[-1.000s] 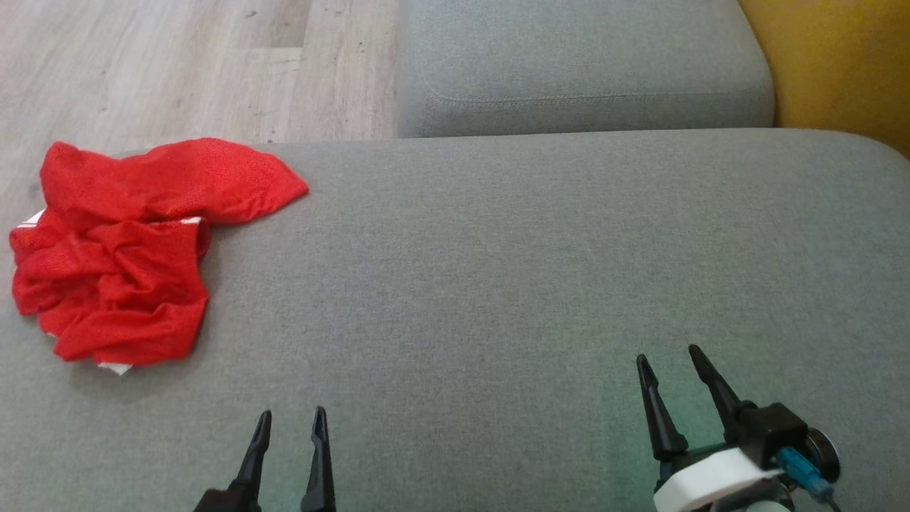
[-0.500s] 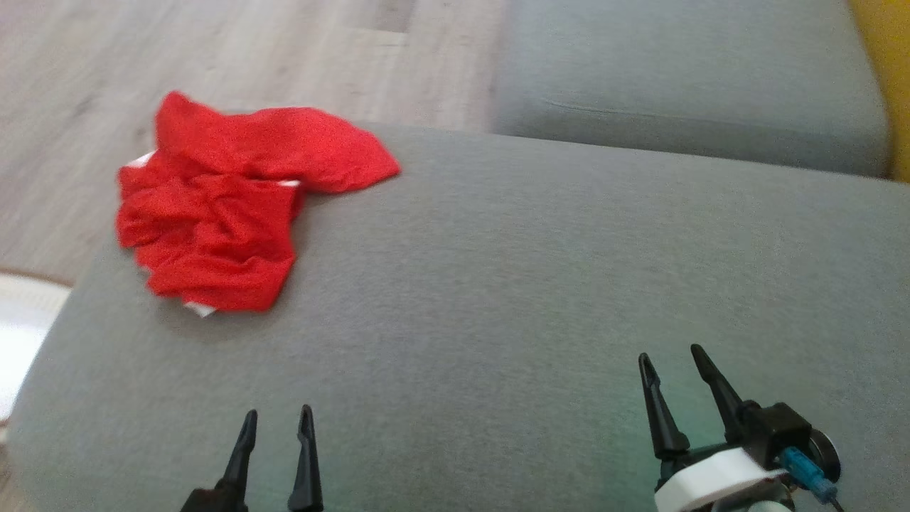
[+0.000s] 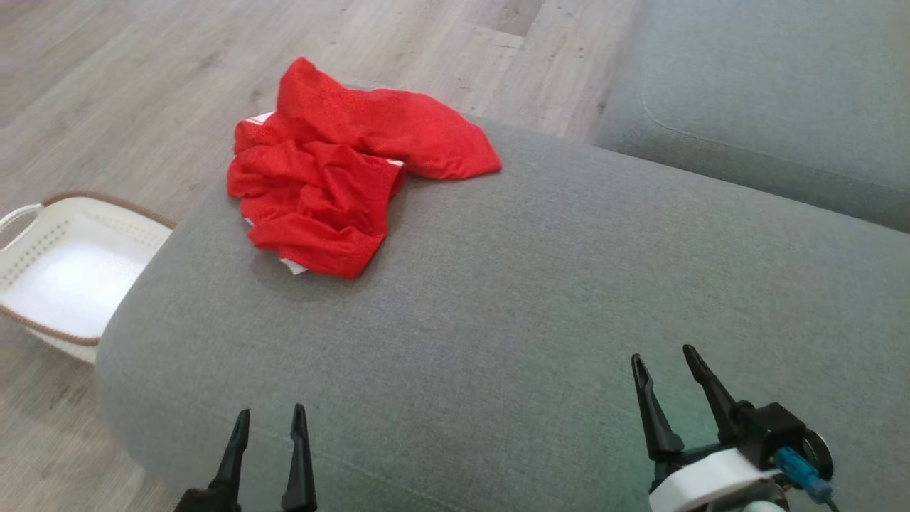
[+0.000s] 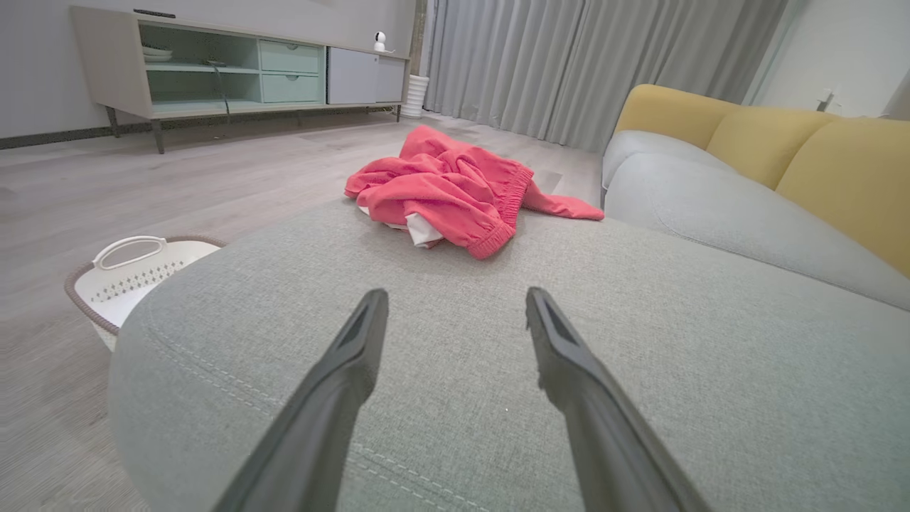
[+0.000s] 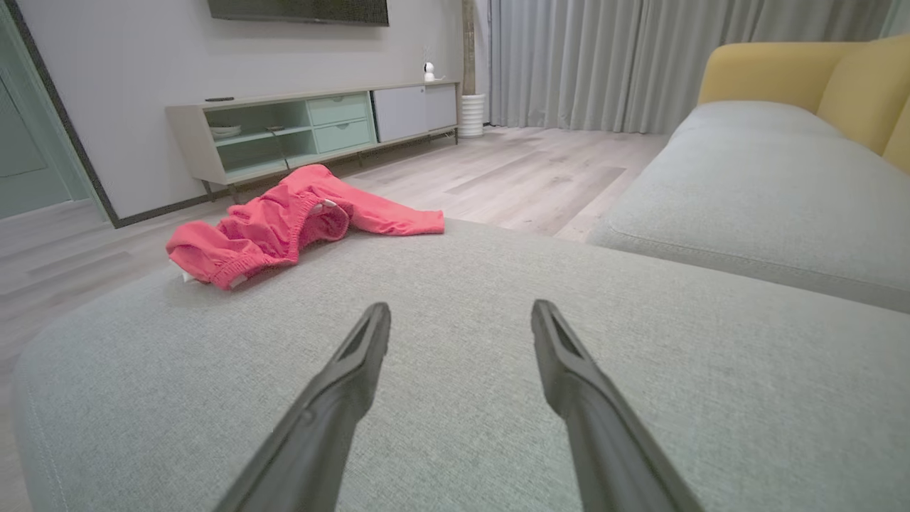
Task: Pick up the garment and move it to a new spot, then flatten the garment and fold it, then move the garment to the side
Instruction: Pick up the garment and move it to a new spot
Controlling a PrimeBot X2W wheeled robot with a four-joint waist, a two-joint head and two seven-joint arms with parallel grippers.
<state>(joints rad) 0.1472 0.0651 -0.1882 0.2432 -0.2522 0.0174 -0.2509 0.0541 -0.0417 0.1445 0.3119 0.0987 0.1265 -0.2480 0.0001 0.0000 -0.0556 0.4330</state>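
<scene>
The garment point(image 3: 334, 178) is a crumpled red piece with white trim, lying on the far left corner of the grey cushion point(image 3: 533, 284). It also lies ahead in the left wrist view as the garment point(image 4: 455, 192) and to the left in the right wrist view as the garment point(image 5: 284, 220). My left gripper point(image 3: 271, 419) hovers open over the cushion's near edge, well short of the garment. Further right, my right gripper point(image 3: 662, 355) is open too, with nothing between its fingers. Both pairs of fingers point across the cushion.
A white laundry basket point(image 3: 50, 284) with a brown rim stands on the wooden floor left of the cushion. A second grey seat cushion point(image 3: 768, 92) lies beyond at the upper right, with yellow backrests point(image 4: 803, 142). A low TV cabinet point(image 5: 313, 128) stands against the far wall.
The head camera has swung left, so the whole picture shifted right and the basket came into view. The garment has not moved on the cushion. Both grippers have swung left too, still open.
</scene>
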